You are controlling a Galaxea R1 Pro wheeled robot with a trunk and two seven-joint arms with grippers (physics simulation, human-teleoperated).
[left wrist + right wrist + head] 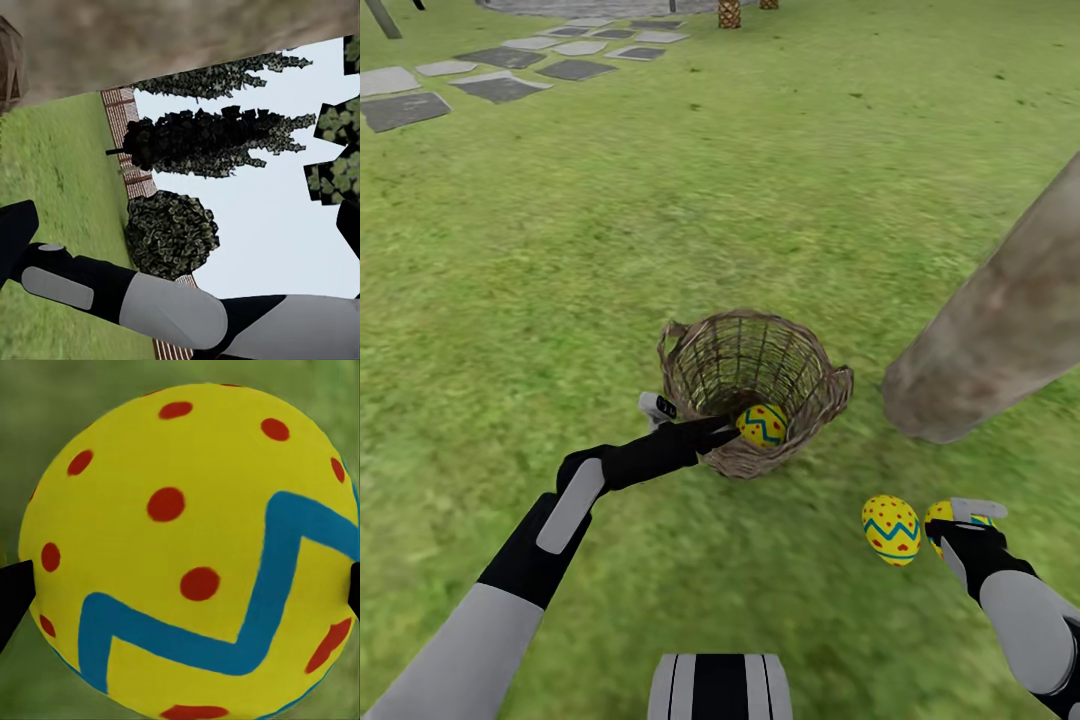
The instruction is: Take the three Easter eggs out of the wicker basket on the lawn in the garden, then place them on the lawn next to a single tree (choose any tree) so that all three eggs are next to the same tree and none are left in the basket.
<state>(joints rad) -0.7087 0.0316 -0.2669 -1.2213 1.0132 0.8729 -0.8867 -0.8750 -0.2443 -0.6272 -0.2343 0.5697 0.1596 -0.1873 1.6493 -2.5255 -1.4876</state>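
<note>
Filling the right wrist view, one egg (187, 547) sits between the right claw's (963, 520) two dark fingertips (13, 596), which touch its sides: the claw is grasping it, low over the lawn (660, 220). In the head view this egg (938, 518) shows as a yellow sliver just beside a second egg (891, 530), which lies on the grass near the foot of the tree (1000, 330). A third egg (762, 425) is in the basket (755, 385), against its near wall, with the left claw (732, 432) reaching over the rim, open and empty. That makes three eggs: one held, one on the grass, one in the basket.

Bright green grass covers the ground all around, flat and short. One basket stands upright on it, just left of the one thick, pale mottled trunk. Farther off, grey stepping stones (500, 70) run across the far left of the lawn, and two short scaly trunks (729, 13) stand at the far edge. From the left wrist, a slatted wooden fence (120, 112), dark cypresses (202, 142) and a round bush (172, 232) show against pale sky, along with the right arm (172, 307).
</note>
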